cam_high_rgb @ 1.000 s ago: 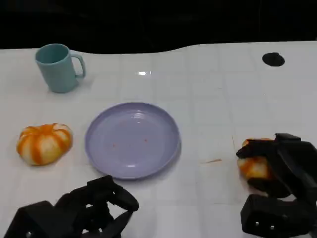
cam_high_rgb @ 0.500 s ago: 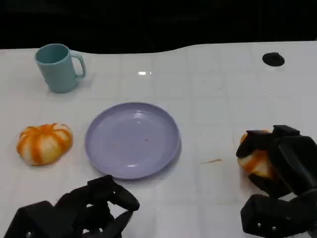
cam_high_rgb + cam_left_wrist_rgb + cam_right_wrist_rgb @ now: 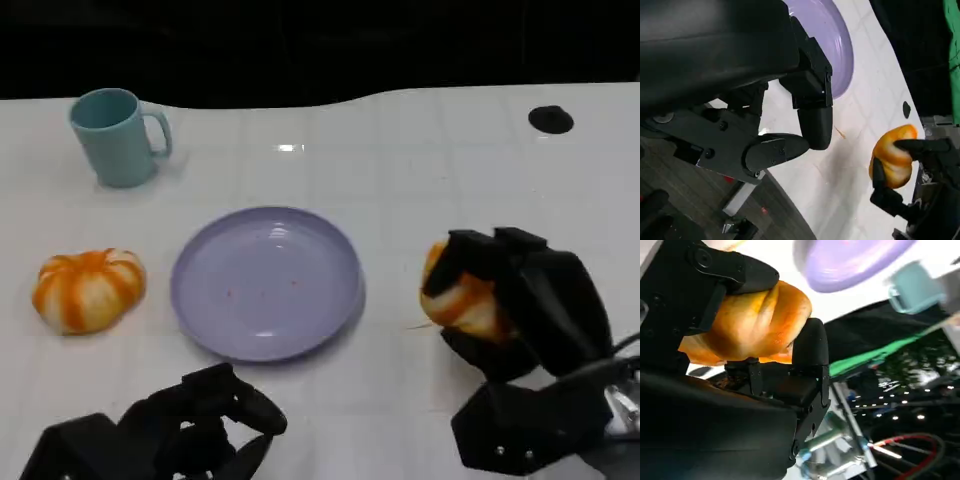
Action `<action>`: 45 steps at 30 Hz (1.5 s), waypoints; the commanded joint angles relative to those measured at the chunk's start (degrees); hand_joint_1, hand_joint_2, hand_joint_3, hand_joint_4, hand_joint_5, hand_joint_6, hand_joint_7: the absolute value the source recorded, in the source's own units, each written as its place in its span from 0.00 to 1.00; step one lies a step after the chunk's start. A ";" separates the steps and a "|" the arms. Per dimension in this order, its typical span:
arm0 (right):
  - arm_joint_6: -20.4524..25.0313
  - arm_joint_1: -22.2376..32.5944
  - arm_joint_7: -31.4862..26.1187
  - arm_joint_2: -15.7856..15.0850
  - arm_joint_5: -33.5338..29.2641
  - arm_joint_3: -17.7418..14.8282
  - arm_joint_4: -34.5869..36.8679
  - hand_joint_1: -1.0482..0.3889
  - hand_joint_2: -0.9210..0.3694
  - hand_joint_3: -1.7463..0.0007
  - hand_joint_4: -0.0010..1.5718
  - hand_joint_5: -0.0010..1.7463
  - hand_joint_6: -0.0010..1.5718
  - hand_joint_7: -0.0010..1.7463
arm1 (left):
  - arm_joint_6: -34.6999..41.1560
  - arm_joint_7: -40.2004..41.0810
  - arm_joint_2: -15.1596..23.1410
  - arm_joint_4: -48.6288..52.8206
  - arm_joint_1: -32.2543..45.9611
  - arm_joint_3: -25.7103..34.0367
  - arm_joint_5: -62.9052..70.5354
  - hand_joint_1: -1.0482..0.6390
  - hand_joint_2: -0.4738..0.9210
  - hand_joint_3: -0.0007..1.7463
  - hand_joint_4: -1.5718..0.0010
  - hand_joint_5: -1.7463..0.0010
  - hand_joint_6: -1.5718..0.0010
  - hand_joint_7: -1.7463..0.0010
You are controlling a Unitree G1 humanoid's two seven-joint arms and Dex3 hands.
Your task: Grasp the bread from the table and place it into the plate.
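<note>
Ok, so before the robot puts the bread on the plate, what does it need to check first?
1. Bread held: ok. The right hand grips it, fingers wrapped around it.
2. Bread lifted off the table: ok, judging by the left wrist view.
3. Plate free: ok, nothing lies in it.
4. Way to the plate: ok, bare table between.
5. Left hand out of the way: ok, near the plate's front edge, holding nothing.
6. Mug and second bread: ok, both away from the path.
</note>
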 commanded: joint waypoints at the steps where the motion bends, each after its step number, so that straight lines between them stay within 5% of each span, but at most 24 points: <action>1: 0.76 -2.76 2.75 2.55 1.97 1.07 0.43 0.69 0.54 0.18 0.63 1.00 0.55 0.84 | 0.09 0.26 0.40 -0.67 0.17 0.46 -0.37 0.49 0.89 0.41 0.56 0.00 0.60 0.24; 15: -0.10 -16.12 3.11 11.47 2.74 4.94 17.43 0.67 0.54 0.19 0.62 1.00 0.47 0.99 | -0.97 -0.05 1.39 0.67 -0.40 0.73 0.15 0.49 0.89 0.41 0.57 0.00 0.60 0.24; 30: -0.53 -27.50 -0.72 17.88 2.15 8.35 36.12 0.61 0.49 0.23 0.62 1.00 0.44 0.97 | -1.10 0.35 0.97 0.81 -0.04 0.31 0.03 0.48 0.89 0.41 0.58 0.00 0.61 0.25; 32: 0.86 -28.25 0.59 18.48 2.76 8.11 37.10 0.61 0.45 0.31 0.57 1.00 0.50 0.67 | -1.28 0.37 0.89 0.78 0.06 0.28 0.04 0.48 0.89 0.41 0.58 0.00 0.61 0.25; 34: 2.34 -28.72 2.94 18.93 3.98 7.67 37.65 0.60 0.37 0.42 0.49 0.95 0.53 0.48 | -1.37 0.28 0.85 0.79 0.12 0.33 -0.09 0.49 0.90 0.41 0.57 0.00 0.61 0.25; 37: 3.37 -29.35 7.15 18.35 4.65 8.36 37.59 0.57 0.25 0.60 0.37 0.69 0.49 0.22 | -1.38 0.26 0.94 0.69 0.11 0.28 0.06 0.48 0.90 0.41 0.57 0.00 0.61 0.24; 38: 3.62 -29.51 8.79 17.86 4.30 8.94 37.25 0.52 0.20 0.65 0.25 0.51 0.41 0.13 | -1.43 0.24 0.99 0.71 0.10 0.29 0.12 0.48 0.90 0.40 0.56 0.00 0.61 0.24; 41: 5.44 -29.69 12.57 16.87 3.08 10.37 35.73 0.41 0.03 0.85 0.10 0.24 0.26 0.02 | -1.05 0.28 0.91 0.65 0.08 0.45 -0.08 0.48 0.90 0.40 0.56 0.00 0.61 0.25; 45: 8.32 -28.94 16.46 16.48 3.38 10.83 32.74 0.32 0.00 0.86 0.01 0.16 0.15 0.00 | -1.31 0.21 0.91 0.83 -0.02 0.40 -0.08 0.48 0.90 0.40 0.56 0.00 0.61 0.25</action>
